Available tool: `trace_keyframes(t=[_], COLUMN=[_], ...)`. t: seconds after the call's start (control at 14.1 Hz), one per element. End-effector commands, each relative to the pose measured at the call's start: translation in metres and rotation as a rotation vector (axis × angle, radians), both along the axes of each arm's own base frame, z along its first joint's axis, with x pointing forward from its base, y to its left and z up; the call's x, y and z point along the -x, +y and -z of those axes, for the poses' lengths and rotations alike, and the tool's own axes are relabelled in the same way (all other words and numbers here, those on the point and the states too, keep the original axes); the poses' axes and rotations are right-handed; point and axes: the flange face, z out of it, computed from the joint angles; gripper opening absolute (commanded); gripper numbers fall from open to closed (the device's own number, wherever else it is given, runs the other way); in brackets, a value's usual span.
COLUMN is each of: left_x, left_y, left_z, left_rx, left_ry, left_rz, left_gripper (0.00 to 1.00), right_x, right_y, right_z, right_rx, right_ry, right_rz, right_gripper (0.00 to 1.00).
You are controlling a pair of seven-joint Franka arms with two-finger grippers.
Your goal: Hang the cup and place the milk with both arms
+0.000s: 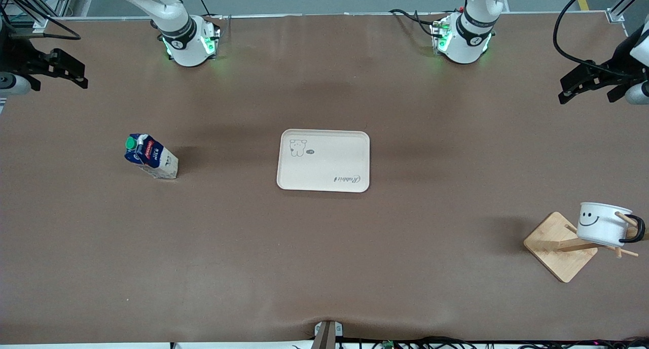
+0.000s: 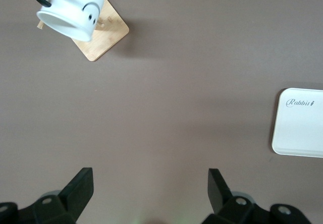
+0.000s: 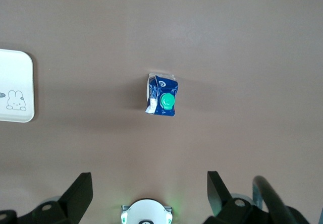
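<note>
Tray (image 1: 350, 159) script: "Rabbit" (cursive, in one corner, upside down in the front view)
Tray drawing: small rabbit figure, wordless
Milk (image 1: 150, 156) red label: print present, unreadable
Cup (image 1: 602, 223) side: smiley face, wordless

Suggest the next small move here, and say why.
Probably lower the open right gripper toward the milk: the cup already hangs on the rack, while the milk stands on the table, not on the tray. The left gripper waits, open.

Cream tray (image 1: 323, 161) mid-table; wooden rack (image 1: 560, 245) toward left arm's end
</note>
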Motion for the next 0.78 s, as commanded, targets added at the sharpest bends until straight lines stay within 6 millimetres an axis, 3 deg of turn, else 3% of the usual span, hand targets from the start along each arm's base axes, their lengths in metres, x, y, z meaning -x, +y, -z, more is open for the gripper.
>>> trace_keyframes(t=[0.0, 0.71], left_x=[-0.0033, -0.008], left_y=[-0.0024, -0.0074], left_z=[-0.0044, 0.0038], left_rx=[0.006, 0.006], left_ry=[-0.009, 0.006], left_rz=[0.01, 0.007], left_gripper=[1.0, 1.0], right_x=[0.0066, 0.0121], right_y=[0.0042, 0.0098], right_z=[-0.0043, -0.0103], right_rx=[-0.018, -0.02], right_ry=[0.006, 0.021], right_rz=[-0.016, -0.026], right_gripper=[1.0, 1.0])
